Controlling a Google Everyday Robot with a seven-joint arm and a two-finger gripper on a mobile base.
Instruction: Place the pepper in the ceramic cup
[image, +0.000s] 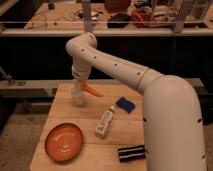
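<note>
The white ceramic cup (78, 98) stands at the far left of the wooden table (60, 110). My gripper (78, 89) hangs straight down from the white arm, directly above the cup and reaching its rim. The orange pepper (93, 90) sticks out to the right from the cup's rim level, tapering down and to the right. Its inner end is hidden behind the gripper and cup. I cannot tell whether the pepper is held, rests on the rim, or lies on the table.
An orange plate (64, 141) sits front left. A white labelled bottle (105, 122) lies mid-table. A blue block (125, 104) is right of the pepper and a black striped object (131, 152) is near the front edge. A cluttered workbench stands behind.
</note>
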